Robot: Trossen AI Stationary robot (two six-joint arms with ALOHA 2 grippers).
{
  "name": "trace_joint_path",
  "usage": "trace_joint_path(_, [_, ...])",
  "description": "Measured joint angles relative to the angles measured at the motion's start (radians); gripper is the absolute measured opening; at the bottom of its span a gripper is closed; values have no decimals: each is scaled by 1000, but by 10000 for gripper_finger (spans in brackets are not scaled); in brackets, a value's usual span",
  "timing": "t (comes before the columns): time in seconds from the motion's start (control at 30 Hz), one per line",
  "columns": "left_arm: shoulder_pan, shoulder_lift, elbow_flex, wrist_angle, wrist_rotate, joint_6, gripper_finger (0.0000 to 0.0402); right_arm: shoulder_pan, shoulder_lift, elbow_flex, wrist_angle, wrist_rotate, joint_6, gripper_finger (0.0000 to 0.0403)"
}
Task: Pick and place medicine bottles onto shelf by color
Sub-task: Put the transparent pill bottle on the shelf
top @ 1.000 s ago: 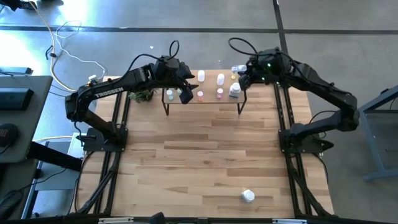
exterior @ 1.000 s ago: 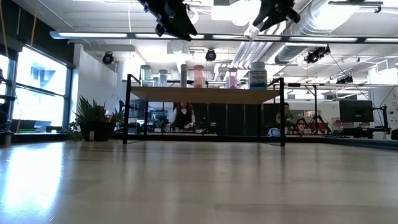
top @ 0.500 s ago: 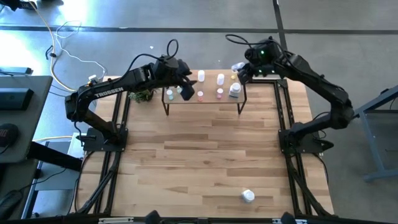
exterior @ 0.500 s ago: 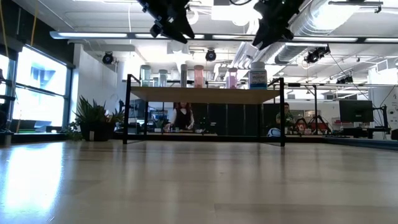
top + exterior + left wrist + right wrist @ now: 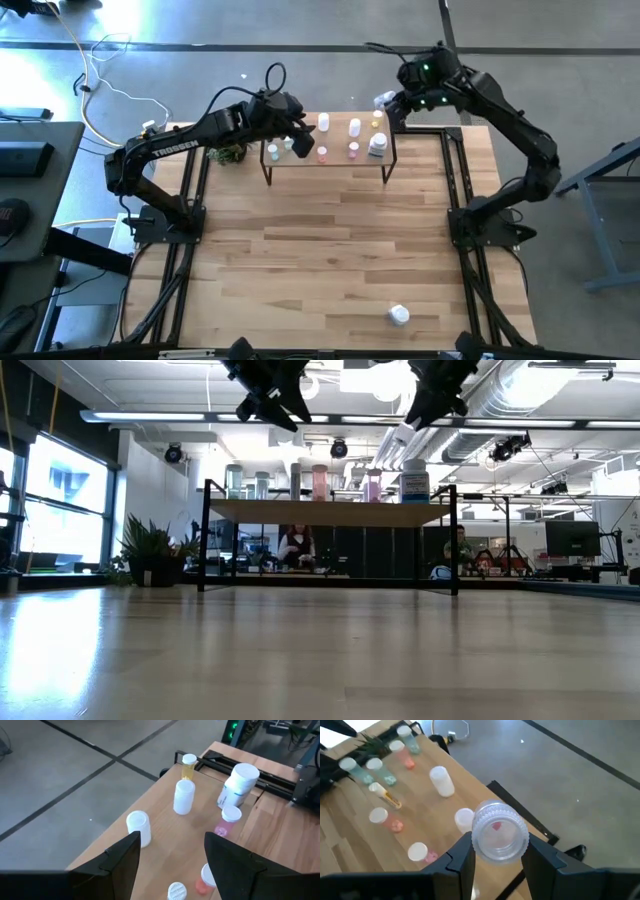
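Note:
The shelf (image 5: 338, 138) stands at the table's far edge with several small bottles upright on its board: white (image 5: 183, 796), orange (image 5: 188, 766), pink (image 5: 227, 817) and a larger white one (image 5: 237, 782). My left gripper (image 5: 301, 142) hangs open and empty above the shelf's left part; its fingers frame the bottles in the left wrist view (image 5: 170, 857). My right gripper (image 5: 392, 103) is up beyond the shelf's far right corner, shut on a clear bottle with a white ribbed cap (image 5: 499, 830). Another white bottle (image 5: 398, 315) lies on the table near its front edge. My right gripper pinches the clear bottle's body between its two fingers (image 5: 462, 857), just behind the ribbed round end (image 5: 499, 820) that faces the wrist camera. The bottle is lifted clear of shelf and table. It sticks out slanting downward below the fingers in the low view (image 5: 404, 433).
A small green plant (image 5: 228, 153) stands left of the shelf. The shelf's black legs (image 5: 206, 535) lift its board above the table. Bare wood runs from the shelf to the near edge. People sit in the room behind (image 5: 293, 545).
My right gripper has carried the bottle away from the shelf's right end toward the table's far edge and has turned, so the bottle now slants down. My left gripper has shifted a little toward the far edge above the shelf, staying open.

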Motion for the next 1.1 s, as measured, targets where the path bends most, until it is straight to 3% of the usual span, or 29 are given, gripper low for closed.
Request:
trace_joint_path(0.3, [0,0,0,-4,0,0,211,-1,148,160,-243,5,-69,120])
trace_joint_path(1.1, [0,0,0,-13,0,0,211,1,348,168,-375,8,-136,120])
